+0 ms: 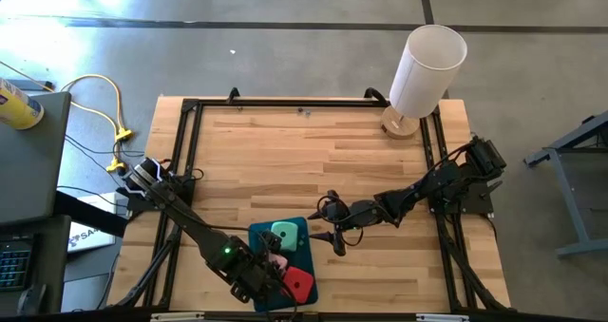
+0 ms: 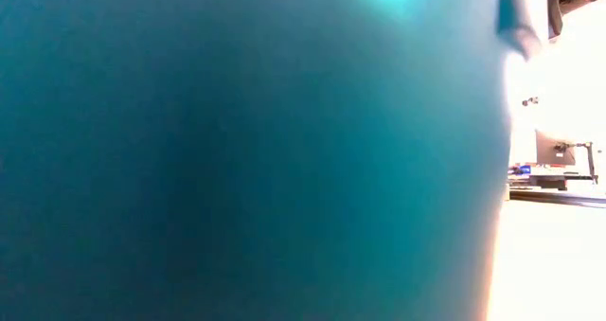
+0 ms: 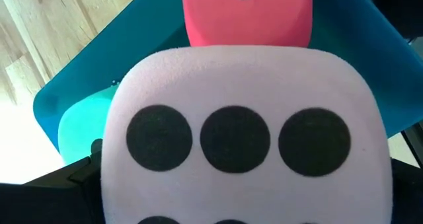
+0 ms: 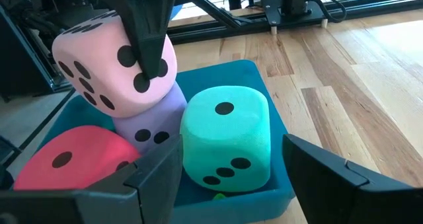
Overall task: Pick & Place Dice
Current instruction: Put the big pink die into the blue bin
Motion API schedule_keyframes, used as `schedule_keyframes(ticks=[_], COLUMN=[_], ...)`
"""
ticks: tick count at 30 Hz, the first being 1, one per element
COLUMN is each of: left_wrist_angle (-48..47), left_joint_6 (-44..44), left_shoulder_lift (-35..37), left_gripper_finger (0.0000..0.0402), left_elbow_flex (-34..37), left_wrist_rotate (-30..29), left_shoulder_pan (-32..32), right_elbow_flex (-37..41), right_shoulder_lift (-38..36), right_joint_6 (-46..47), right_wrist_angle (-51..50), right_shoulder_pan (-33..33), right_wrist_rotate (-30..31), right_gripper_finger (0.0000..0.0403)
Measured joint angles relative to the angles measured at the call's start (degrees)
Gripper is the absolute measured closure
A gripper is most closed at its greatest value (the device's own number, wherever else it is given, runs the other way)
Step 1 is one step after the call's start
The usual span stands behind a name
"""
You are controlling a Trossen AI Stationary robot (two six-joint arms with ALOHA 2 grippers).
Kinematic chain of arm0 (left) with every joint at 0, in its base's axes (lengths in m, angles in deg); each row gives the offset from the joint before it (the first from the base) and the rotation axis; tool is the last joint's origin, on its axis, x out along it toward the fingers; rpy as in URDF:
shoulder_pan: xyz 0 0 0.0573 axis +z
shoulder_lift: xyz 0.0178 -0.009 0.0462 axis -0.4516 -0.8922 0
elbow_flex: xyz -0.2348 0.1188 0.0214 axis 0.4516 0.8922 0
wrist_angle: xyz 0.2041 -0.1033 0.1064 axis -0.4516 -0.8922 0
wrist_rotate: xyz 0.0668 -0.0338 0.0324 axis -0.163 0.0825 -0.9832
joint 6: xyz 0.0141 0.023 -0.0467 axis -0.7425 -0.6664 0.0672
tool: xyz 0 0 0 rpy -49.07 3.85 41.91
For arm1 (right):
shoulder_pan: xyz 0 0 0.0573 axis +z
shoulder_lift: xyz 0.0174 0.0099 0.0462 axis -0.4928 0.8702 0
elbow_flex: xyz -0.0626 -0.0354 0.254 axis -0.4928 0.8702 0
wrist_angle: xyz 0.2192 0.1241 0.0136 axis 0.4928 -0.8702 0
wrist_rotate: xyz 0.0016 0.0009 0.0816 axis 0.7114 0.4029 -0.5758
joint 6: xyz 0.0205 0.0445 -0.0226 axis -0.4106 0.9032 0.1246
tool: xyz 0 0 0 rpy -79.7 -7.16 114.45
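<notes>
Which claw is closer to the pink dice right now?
The left. The left claw is open around the pink dice above the tray. The right claw hangs open beside the tray, nearer the green dice.

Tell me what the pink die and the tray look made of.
Pink die: probably soft foam, matte; its face looks finely grainy, corners rounded, pips flat black. Teal tray: likely smooth plastic or painted board, with an even colour and a slight sheen; which one cannot be told.

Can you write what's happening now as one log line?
left claw: open around pink die above purple die | right claw: open beside green die | red die: in teal tray
</notes>
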Motion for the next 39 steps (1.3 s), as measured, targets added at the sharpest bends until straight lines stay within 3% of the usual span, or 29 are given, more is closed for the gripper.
schedule_keyframes(ticks=[39], left_wrist_angle=[1.1], left_joint_6=[4.8], left_shoulder_lift=[0.0], left_gripper_finger=[0.0002], left_elbow_flex=[0.0], left_wrist_rotate=[0.5], left_shoulder_pan=[-0.2], right_elbow_flex=[0.0], right_shoulder_lift=[0.0], right_joint_6=[-4.6], right_wrist_angle=[4.1], right_shoulder_pan=[2.4], right_wrist_rotate=[-3.0], right_gripper_finger=[0.0153])
